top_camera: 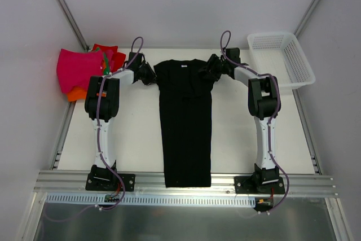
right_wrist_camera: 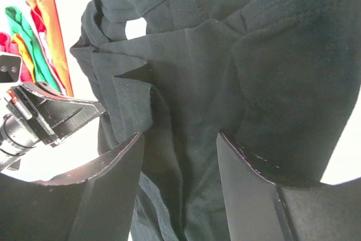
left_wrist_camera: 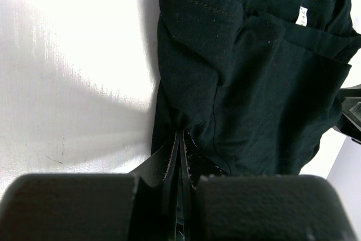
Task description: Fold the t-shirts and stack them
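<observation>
The black t-shirt [top_camera: 185,128], folded into a long strip, lies at the centre of the table [top_camera: 237,134], collar toward 12 o'clock. At its 11 o'clock corner the left gripper [top_camera: 151,78] is clamped on the cloth edge. At 1 o'clock the right gripper [top_camera: 204,70] is released, fingers apart astride the fabric. The coloured shirts [top_camera: 76,71] lie at 10 o'clock and the basket [top_camera: 293,55] at 2 o'clock.

The left arm [top_camera: 103,139] and right arm [top_camera: 264,139] match: white tubular links between bulky black joint housings, each on a black base plate [top_camera: 110,180]. A thin purple-grey cable [top_camera: 97,134] loops along each, and the jaws are flat, matte black plates.
</observation>
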`<state>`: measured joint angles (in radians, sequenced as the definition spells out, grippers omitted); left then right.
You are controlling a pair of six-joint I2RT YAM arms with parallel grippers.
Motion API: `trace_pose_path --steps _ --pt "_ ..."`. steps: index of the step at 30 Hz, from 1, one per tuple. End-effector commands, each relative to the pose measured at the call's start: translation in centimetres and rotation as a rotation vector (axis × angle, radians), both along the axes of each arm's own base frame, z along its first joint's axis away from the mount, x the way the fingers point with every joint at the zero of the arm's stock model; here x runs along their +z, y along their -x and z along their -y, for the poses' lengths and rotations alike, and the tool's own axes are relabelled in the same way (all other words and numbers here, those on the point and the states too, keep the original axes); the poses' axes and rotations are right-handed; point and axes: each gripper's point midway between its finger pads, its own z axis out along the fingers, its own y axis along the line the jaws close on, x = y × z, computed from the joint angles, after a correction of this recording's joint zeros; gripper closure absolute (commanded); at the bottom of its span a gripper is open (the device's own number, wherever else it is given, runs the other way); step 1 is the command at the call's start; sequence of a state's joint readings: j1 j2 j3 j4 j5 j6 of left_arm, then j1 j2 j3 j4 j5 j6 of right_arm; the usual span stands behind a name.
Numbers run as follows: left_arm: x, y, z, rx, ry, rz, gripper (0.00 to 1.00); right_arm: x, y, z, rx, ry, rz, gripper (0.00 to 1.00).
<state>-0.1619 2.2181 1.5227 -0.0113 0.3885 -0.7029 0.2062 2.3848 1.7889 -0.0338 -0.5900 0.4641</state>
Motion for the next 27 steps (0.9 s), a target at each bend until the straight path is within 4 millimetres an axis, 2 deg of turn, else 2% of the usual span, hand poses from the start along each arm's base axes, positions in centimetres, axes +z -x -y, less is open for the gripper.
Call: trace_pose_path --steps 1,2,7,8,15,16,17,18,20,27 --pt "-0.5 0.3 -0.4 -0.014 -0.009 -0.002 1.00 0.5 -0.6 -0.8 0.010 -0.063 0.014 0.42" --pt "-0.5 0.3 -0.4 -0.014 -0.009 -0.002 1.00 0.4 -0.4 -1.2 0.028 -0.090 0.005 0.42" --pt "-0.7 0.5 -0.5 -0.015 -0.013 -0.006 1.00 3.0 -1.7 -2.7 0.046 -0.233 0.051 0.44" --pt "-0.7 0.6 -0.7 -0.012 -0.018 -0.008 1.00 4.2 -1.4 -3.1 0.046 -0.270 0.061 0.46" --pt "-0.9 0.6 -0.7 -0.011 -0.015 -0.012 1.00 4.9 0.3 -2.5 0.052 -0.260 0.068 0.47" --pt "-0.9 0.7 -0.7 -0.010 -0.014 -0.014 1.00 6.3 0.5 -2.4 0.053 -0.253 0.100 0.47" --pt "-0.9 0.7 -0.7 -0.011 -0.015 -0.014 1.00 5.9 1.1 -2.1 0.049 -0.243 0.090 0.47" --pt "-1.0 0.7 -0.8 -0.009 -0.014 -0.014 1.00 7.5 1.4 -2.0 0.053 -0.241 0.125 0.47" --pt "-1.1 0.7 -0.8 -0.008 -0.014 -0.015 1.00 8.0 1.7 -1.9 0.055 -0.233 0.138 0.47" --pt "-1.6 1.1 -0.8 -0.007 -0.011 -0.030 1.00 9.0 1.7 -2.0 0.056 -0.254 0.150 0.49"
